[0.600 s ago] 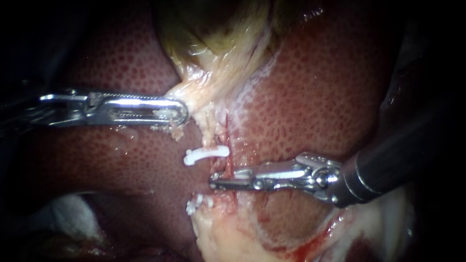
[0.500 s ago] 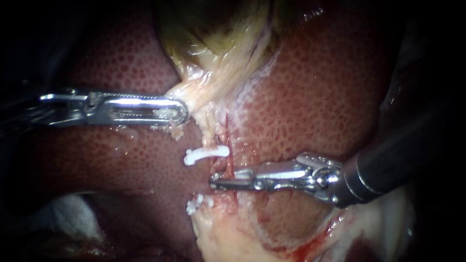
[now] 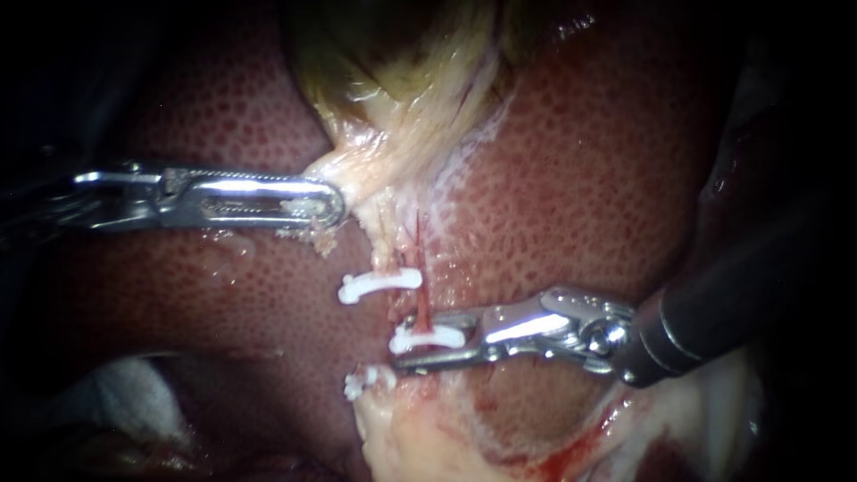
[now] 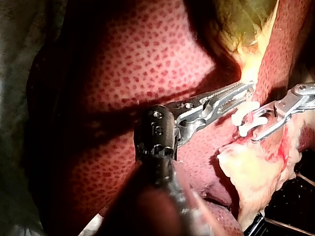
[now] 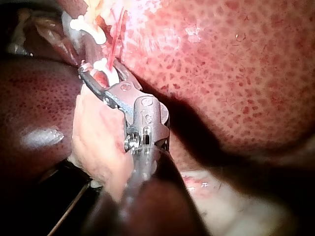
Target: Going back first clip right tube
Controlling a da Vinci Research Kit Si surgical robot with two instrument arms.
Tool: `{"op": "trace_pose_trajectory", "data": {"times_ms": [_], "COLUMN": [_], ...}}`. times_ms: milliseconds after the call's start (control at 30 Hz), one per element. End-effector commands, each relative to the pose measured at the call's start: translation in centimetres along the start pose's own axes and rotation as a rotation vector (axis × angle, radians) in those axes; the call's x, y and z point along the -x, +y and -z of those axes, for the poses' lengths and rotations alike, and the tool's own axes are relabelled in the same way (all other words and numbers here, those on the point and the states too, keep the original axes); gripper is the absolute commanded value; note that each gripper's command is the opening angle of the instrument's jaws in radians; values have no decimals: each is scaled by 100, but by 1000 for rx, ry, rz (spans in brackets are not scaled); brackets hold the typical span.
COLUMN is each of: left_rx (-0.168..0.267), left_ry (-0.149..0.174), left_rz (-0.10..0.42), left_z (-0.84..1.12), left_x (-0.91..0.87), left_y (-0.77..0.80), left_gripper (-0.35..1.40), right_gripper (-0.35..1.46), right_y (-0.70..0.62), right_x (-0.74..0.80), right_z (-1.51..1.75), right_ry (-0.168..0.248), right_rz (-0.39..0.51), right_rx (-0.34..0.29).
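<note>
Now: my right instrument [image 3: 433,350] jaws, clamped together half a second ago, stand parted. New white clip [image 3: 415,339] sits closed across red right tube [image 3: 420,303], lying between them. Clip delivered, I judge; retreat can begin. My left instrument [image 3: 326,205] jaws clenched on gallbladder [image 3: 402,89] neck. No readable writing on clips or tissue.
</note>
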Motion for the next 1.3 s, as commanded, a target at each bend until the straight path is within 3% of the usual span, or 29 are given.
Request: {"op": "trace_pose_trajectory", "data": {"times_ms": [33, 233, 367, 567, 800, 967, 1167, 1300], "left_rx": [0, 0, 0, 0, 0, -2, -10, -13], "left_ry": [0, 0, 0, 0, 0, 1, 5, -13], "left_rz": [-1, -1, -1, -1, -2, -3, -11, -20], "left_z": [0, 0, 0, 0, -1, -4, -18, -36], "left_x": [0, 1, 1, 1, 2, 3, 12, 25], "left_y": [0, 0, 0, -2, -3, -6, -20, -33], "left_gripper": [-35, -35, -35, -35, -35, -35, -35, -35], "right_gripper": [49, 49, 49, 49, 49, 49, 49, 49], "right_y": [2, 5, 2, -18, -43, -56, -57, -55], "right_x": [-2, -12, -22, -33, -76, -98, -101, -100], "right_z": [1, 19, 48, 98, 138, 154, 156, 156], "right_ry": [10, 14, 11, -1, -1, 4, 5, 5], "right_rz": [19, 54, 96, 192, 248, 274, 283, 284], "right_rx": [24, 34, 23, -19, -40, -25, -25, -24]}}
